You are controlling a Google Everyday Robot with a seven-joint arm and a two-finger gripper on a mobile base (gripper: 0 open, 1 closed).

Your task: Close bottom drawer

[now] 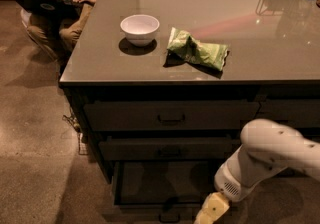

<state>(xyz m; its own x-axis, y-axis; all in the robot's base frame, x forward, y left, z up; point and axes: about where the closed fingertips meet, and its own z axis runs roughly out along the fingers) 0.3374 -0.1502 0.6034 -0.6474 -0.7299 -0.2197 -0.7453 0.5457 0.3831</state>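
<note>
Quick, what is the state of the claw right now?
Claw: low, by the right front corner of the open bottom drawer; fully open.
</note>
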